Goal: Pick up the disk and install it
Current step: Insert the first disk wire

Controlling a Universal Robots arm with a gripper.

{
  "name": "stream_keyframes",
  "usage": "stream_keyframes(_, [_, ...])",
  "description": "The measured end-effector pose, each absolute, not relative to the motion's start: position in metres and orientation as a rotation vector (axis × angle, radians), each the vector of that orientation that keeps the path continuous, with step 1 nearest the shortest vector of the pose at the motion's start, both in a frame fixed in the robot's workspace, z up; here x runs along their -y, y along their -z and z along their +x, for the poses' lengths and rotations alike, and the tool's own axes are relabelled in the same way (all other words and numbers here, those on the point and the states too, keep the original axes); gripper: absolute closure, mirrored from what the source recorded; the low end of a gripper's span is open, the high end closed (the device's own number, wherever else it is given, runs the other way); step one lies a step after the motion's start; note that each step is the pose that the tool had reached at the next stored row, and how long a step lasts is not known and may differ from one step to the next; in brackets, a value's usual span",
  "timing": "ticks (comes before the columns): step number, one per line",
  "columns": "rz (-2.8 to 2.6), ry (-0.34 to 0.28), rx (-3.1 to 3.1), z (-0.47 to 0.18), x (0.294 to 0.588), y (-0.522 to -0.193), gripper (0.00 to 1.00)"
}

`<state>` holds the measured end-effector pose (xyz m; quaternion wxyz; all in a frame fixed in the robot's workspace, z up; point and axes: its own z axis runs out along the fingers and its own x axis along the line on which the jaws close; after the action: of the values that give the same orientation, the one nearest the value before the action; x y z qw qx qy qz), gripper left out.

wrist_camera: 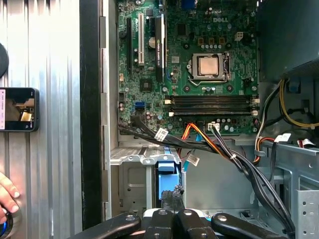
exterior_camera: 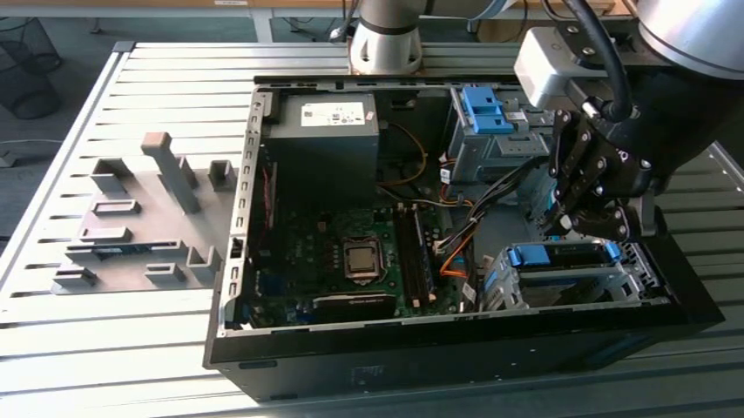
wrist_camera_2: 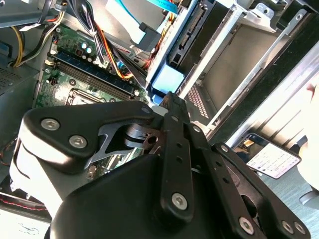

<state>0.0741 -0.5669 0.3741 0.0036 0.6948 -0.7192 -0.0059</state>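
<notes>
The disk (wrist_camera: pixel 167 180) is partly visible in front of the gripper (wrist_camera: pixel 171 198). A hand (wrist_camera: pixel 7 195) is cut off by the first wrist view's edge.

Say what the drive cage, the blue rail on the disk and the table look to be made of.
Drive cage: bare sheet metal, by its dull grey sheen and thin folded walls. Blue rail on the disk: probably plastic, with uniform saturated colour and a soft gloss. Table: likely aluminium, pale silver matt slats with long straight grooves.

No print can be read on the power supply's white sticker (exterior_camera: pixel 334 113) or the cable tags (wrist_camera: pixel 161 134)
</notes>
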Motion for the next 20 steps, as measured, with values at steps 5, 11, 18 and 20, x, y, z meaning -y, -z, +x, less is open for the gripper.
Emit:
stream_keyframes(5, [2.178,0.019,2.254,0.077,0.567,-0.374,0.89])
stream_keyframes(11, [2.178,0.019,2.254,0.104,0.567,-0.372,0.89])
stream_keyframes(18, [2.176,0.016,2.253,0.132,0.565,-0.369,0.89])
stream_keyframes(20, [2.176,0.016,2.252,0.132,0.565,-0.369,0.89])
